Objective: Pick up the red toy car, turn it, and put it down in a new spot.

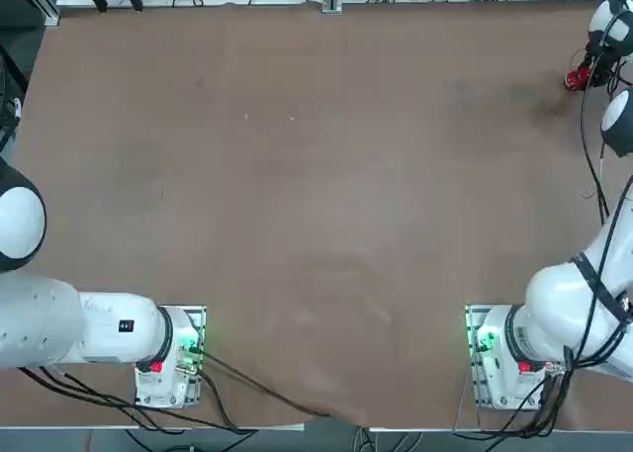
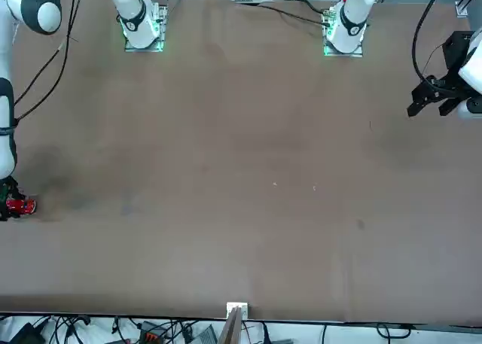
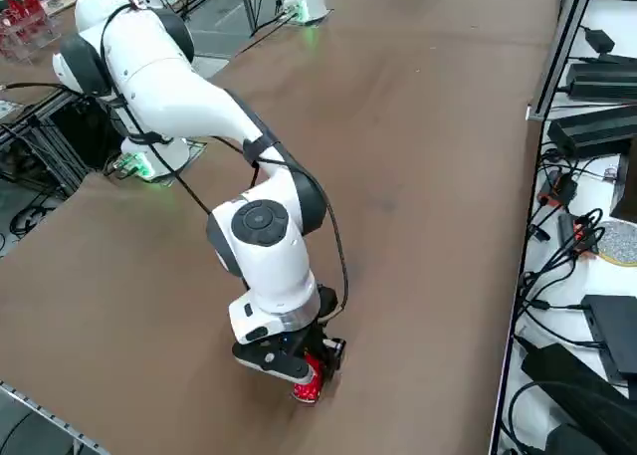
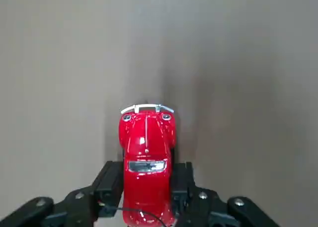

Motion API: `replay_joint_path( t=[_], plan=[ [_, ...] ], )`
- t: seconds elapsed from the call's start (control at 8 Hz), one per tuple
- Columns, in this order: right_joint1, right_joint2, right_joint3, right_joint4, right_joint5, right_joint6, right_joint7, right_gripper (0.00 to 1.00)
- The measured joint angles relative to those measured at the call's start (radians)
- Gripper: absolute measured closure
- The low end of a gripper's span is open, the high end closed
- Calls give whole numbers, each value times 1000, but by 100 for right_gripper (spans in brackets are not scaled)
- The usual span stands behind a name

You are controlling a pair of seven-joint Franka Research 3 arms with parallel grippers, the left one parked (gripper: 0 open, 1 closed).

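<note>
The red toy car (image 4: pixel 146 152) is a tiny glossy oblong with a silver bumper at the end pointing away from the wrist. My right gripper (image 4: pixel 147 181) is shut on the red toy car, one black finger (image 4: pixel 112 180) pressed to each side. In the top view the car (image 1: pixel 577 77) is at the table's far right edge, under the gripper (image 1: pixel 586 71). The front view has the car (image 2: pixel 19 205) at its left edge. From the right side the gripper (image 3: pixel 299 367) points down with the car (image 3: pixel 309 381) right at the tabletop. I cannot tell whether its wheels touch.
The brown table (image 1: pixel 316 205) stretches wide to the left of the car. Its right edge lies close beside the car. Cables and power supplies (image 3: pixel 587 126) lie on the shelf past the far edge. The two arm bases (image 1: pixel 499 358) stand at the near edge.
</note>
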Motion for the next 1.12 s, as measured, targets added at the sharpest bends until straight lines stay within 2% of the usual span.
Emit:
replay_joint_path(
  t=[0.12, 0.25, 0.38, 0.75, 0.88, 1.12],
  plan=[
    [0, 4, 0, 0, 0, 0, -3, 35],
    [0, 6, 0, 0, 0, 0, -5, 15],
    [0, 6, 0, 0, 0, 1, -6, 0],
    [0, -9, 0, 19, 0, -21, -24, 0],
    [1, -48, 0, 19, 0, -85, -77, 0],
    [3, -176, 2, 17, 1, -310, -259, 0]
  ],
)
